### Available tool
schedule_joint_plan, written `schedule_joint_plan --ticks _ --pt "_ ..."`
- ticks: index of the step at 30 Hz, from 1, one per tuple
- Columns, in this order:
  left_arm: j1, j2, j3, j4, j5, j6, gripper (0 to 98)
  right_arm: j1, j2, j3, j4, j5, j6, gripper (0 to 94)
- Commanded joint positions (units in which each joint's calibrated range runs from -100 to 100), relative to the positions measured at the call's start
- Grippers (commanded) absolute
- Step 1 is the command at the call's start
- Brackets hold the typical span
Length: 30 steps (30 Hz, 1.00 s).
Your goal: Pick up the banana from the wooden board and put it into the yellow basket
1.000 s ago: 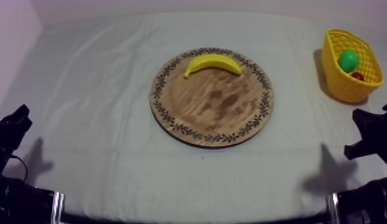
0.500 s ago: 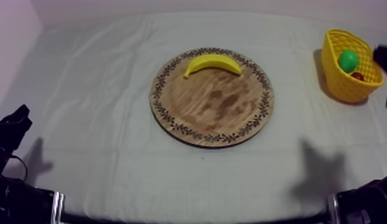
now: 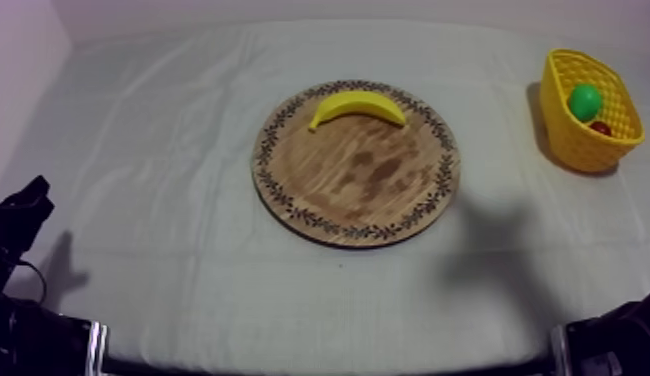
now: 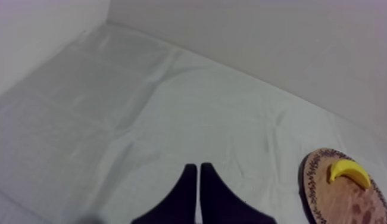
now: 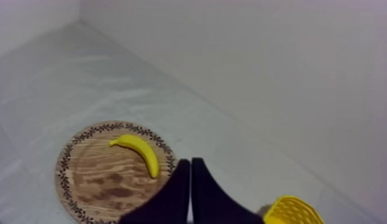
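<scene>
The yellow banana (image 3: 357,105) lies on the far part of the round wooden board (image 3: 355,190), mid-table. The yellow basket (image 3: 574,135) stands at the far right. My left gripper (image 3: 31,192) rests low at the left edge; in the left wrist view its fingers (image 4: 199,173) lie together as a narrow wedge over bare cloth, with the banana (image 4: 349,172) and board (image 4: 315,184) well off to the side. My right gripper (image 5: 190,164) is shut on nothing and hangs high, with the banana (image 5: 138,152) and board (image 5: 106,184) beyond its tips and the basket (image 5: 291,211) close beside it.
A green fruit (image 3: 585,101) and a small red fruit (image 3: 600,128) lie in the basket. A soft shadow (image 3: 494,250) falls on the cloth right of the board. Part of the right arm (image 3: 629,335) sits at the lower right edge.
My right gripper rose from the lower right, passed by the basket and left the top view. Its shadow slid left toward the board. The left arm and the banana stayed put.
</scene>
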Motion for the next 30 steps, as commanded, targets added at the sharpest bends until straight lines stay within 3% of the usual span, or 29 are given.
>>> schedule_joint_plan --ticks 1,8,18,25,30 --pt "0.0 0.0 0.0 0.01 0.0 0.0 0.1 0.3 9.0 -4.3 -0.2 0.5 0.1 0.5" --pt "0.0 0.0 0.0 0.01 0.0 0.0 0.1 0.7 27.8 -14.2 0.9 2.6 0.6 0.7" --pt "0.0 0.0 0.0 0.01 0.0 0.0 0.1 -2.4 46.3 -28.1 6.5 7.4 5.1 0.9" --pt "0.0 0.0 0.0 0.01 0.0 0.0 0.1 -6.6 53.0 -30.3 12.8 9.2 9.0 5.2" --pt "0.0 0.0 0.0 0.01 0.0 0.0 0.1 -7.5 56.7 -31.7 14.2 8.3 9.7 7.9"
